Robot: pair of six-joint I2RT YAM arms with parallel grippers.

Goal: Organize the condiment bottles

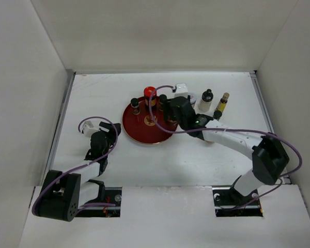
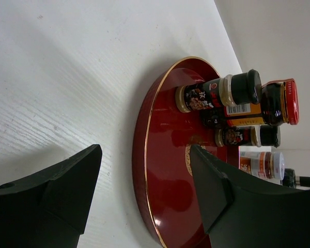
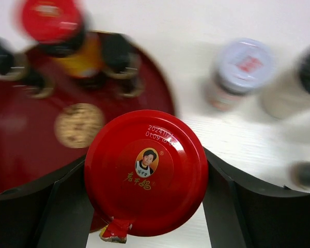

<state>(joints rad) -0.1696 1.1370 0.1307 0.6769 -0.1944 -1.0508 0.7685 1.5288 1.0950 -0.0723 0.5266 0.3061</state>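
Note:
My right gripper (image 1: pixel 169 111) (image 3: pixel 145 181) is shut on a red-lidded jar (image 3: pixel 145 173) and holds it over the right edge of the round red tray (image 1: pixel 137 129) (image 3: pixel 15 134). On the tray stand a red-capped amber bottle (image 1: pixel 150 94) (image 3: pixel 52 25) (image 2: pixel 271 106) and two tiny black-capped dark bottles (image 1: pixel 136 105) (image 2: pixel 222 94) (image 2: pixel 248 136). To the right of the tray stand a lilac-lidded jar (image 3: pixel 242 66) (image 2: pixel 261 164), a white bottle with a black cap (image 1: pixel 205 101) and a slim yellow bottle (image 1: pixel 222 103). My left gripper (image 1: pixel 109 129) (image 2: pixel 144 152) is open and empty at the tray's left rim.
White walls close in the table on the left, back and right. A small dark-capped item (image 1: pixel 217 114) stands beside my right arm. The right arm's purple cable loops over the tray.

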